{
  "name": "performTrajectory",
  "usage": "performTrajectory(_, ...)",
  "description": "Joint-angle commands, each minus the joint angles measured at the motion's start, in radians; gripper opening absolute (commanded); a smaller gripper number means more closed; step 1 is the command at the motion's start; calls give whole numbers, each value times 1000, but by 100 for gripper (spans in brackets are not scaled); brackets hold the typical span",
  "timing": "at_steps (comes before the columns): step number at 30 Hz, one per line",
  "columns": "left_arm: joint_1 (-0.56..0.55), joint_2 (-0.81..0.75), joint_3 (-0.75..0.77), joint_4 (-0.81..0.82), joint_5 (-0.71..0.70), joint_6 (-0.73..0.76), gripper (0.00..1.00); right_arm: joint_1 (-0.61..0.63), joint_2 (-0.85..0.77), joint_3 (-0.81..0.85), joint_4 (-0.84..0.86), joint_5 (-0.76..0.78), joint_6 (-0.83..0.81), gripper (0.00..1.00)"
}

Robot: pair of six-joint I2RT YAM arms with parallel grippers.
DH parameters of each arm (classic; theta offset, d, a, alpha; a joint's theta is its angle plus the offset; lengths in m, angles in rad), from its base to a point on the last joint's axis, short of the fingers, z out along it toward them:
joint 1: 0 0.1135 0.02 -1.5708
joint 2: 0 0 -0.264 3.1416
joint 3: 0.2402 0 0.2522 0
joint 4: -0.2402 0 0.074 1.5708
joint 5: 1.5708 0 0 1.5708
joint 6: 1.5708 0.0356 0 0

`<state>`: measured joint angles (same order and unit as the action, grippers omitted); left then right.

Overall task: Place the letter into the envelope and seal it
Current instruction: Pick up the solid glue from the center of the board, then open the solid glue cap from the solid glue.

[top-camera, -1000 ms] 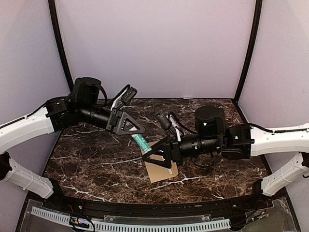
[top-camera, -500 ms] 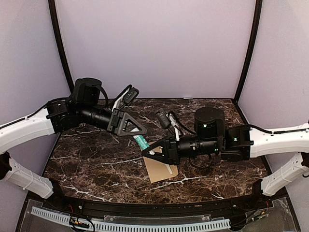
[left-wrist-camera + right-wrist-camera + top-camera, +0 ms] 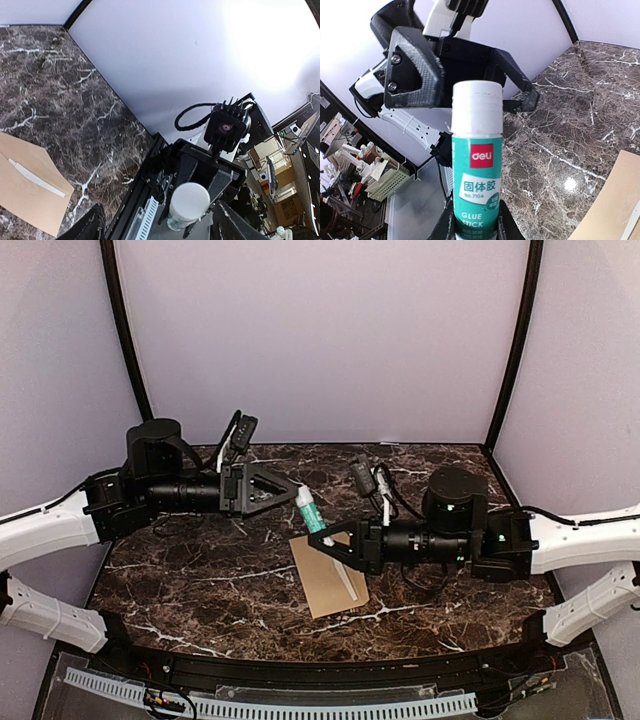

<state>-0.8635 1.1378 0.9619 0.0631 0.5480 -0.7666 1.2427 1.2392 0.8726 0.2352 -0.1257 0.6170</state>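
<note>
**GLUE STICK AND ENVELOPE: HANDLING NOTES**

My right claw [image 3: 328, 540] is clamped on the lower barrel of the glue stick [image 3: 476, 165], holding it above the marble table [image 3: 200, 570]. My left claw [image 3: 288, 490] is spread wide and empty, its fingers flanking the white cap [image 3: 189, 200]. The tube looks light, rigid and smooth, so I should grip the cap squarely. The envelope [image 3: 322, 585] lies flat with its flap open. It is thin, floppy paper, best pinned by an edge. No letter is visible.

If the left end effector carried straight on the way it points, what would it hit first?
Probably the white-capped teal glue stick held by the right end effector. Its cap sits centred ahead of the open left end effector, though the gap between them is unclear.
</note>
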Motion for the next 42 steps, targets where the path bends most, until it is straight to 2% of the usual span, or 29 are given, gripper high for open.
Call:
performTrajectory(1,-42,-58,-49,183,-178,-52,74,9,-37,-16,103,110,35,0)
performTrajectory(5,-106,-62,-65,193,-269,-35,76,9,-38,-21,128,153,46,0)
performTrajectory(9,-147,-55,-83,240,-299,-40,77,8,-50,-33,159,179,54,0)
performTrajectory(20,-222,51,-62,390,-282,-75,78,8,-73,-44,169,176,59,0)
performTrajectory(24,-239,96,-39,417,-299,-83,72,10,-71,-44,169,148,52,0)
performTrajectory(29,-240,121,-36,476,-314,-94,53,10,-78,-50,164,144,54,0)
performTrajectory(33,-240,124,-42,489,-333,-100,50,10,-85,-59,164,148,57,0)
performTrajectory(39,-239,121,-47,507,-364,-99,50,10,-93,-74,162,150,61,0)
performTrajectory(42,-239,122,-46,519,-369,-101,63,10,-93,-75,154,153,62,0)
